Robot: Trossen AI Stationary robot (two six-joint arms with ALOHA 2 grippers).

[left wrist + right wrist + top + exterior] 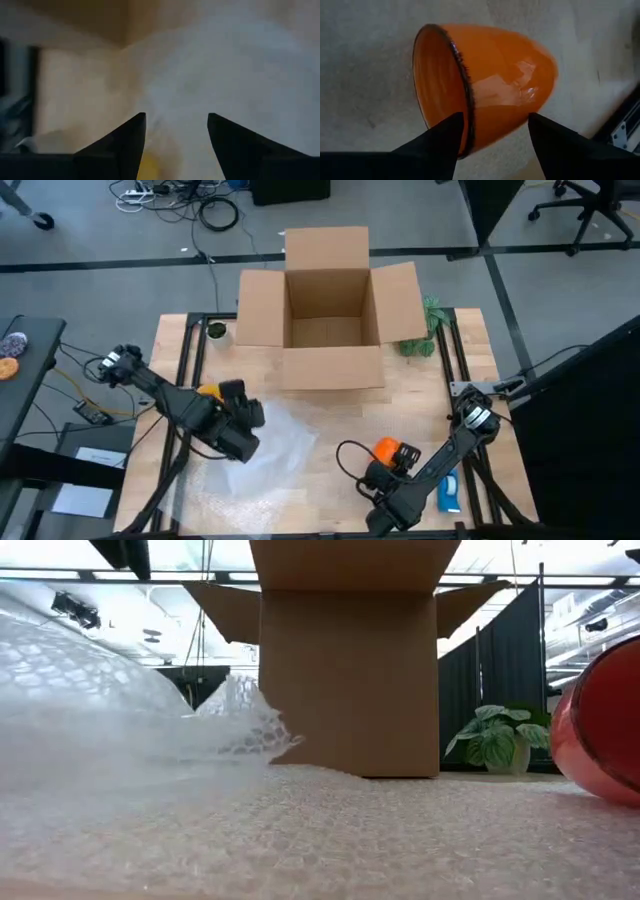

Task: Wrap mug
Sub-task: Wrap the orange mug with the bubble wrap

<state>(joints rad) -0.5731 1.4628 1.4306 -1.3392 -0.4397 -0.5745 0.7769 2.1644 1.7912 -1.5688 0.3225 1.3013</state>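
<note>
1. We see the small glossy orange rounded mug [485,85] lying on its side on the clear bubble-wrap sheet [280,442], at about five o'clock on the wooden worktop [420,395].
2. Our right tool [492,131] straddles the mug's rim, fingers apart, not clamped.
3. Our left tool [175,131], open, hangs over the sheet at eight o'clock.
4. The open brown cardboard box [328,310] stands at twelve o'clock.

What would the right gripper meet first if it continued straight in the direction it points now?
The right gripper would probably meet the orange mug, which lies on its side on the bubble wrap directly ahead of the open fingers, near its rim. Depth is unclear.
</note>
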